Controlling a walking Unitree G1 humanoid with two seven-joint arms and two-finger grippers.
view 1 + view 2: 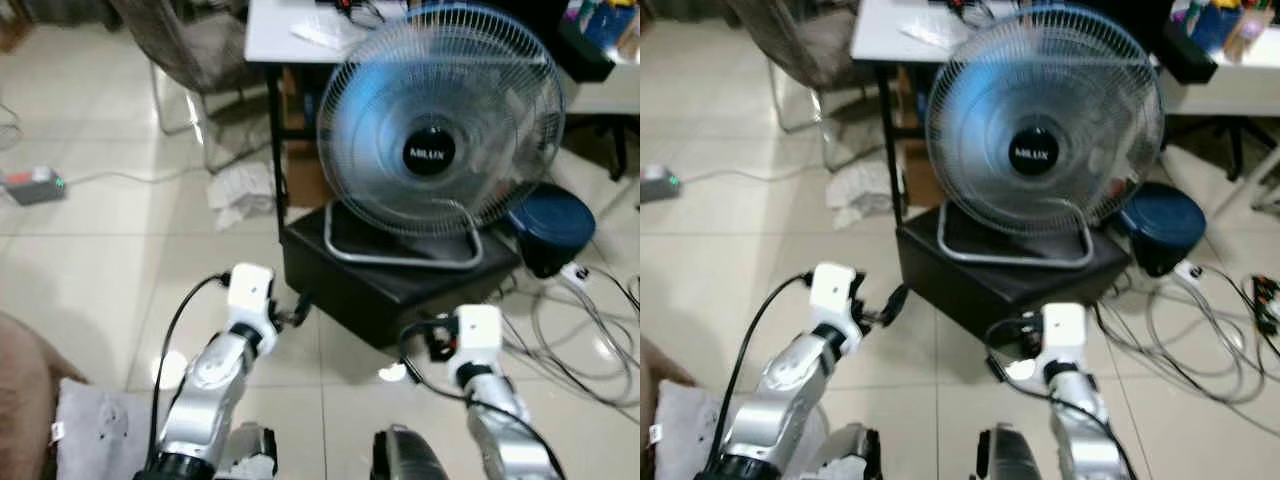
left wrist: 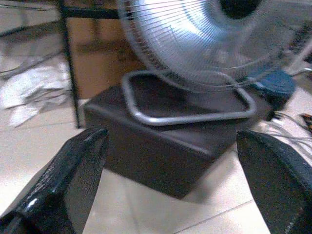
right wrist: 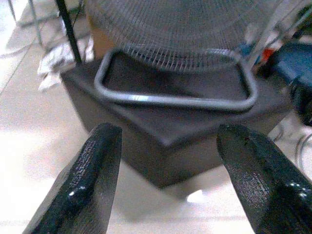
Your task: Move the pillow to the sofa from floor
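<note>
Scene: a humanoid robot stands on pale floor tiles (image 1: 120, 250), facing a table fan (image 1: 435, 125) that sits on a dark box (image 1: 400, 285).
Pillow: a pale grey pillow (image 1: 95, 435) lies on the tiles at the robot's lower left, beside and behind its left arm, with a small white tag at one edge; a brown rounded mass (image 1: 20, 390), possibly the sofa's edge, sits just beside it.
Left gripper: the left gripper (image 2: 170, 195) is raised toward the box, its two black fingers (image 2: 63, 185) spread wide with nothing between them.
Right gripper: the right gripper (image 3: 170, 180) is likewise aimed at the box, fingers (image 3: 83, 185) wide apart and holding nothing.
Clutter: loose cables (image 1: 570, 340) trail across the floor to the right, near a dark blue tub (image 1: 550, 225).
Handling: the pillow looks soft, light and floppy, likely to sag if pinched at one point.
Where to grip: a corner or bunched edge would probably give the thin fingers the surest hold, better still one gripper at each end.
Stage: neither gripper is near the pillow yet; the robot would need to turn left and bend.
</note>
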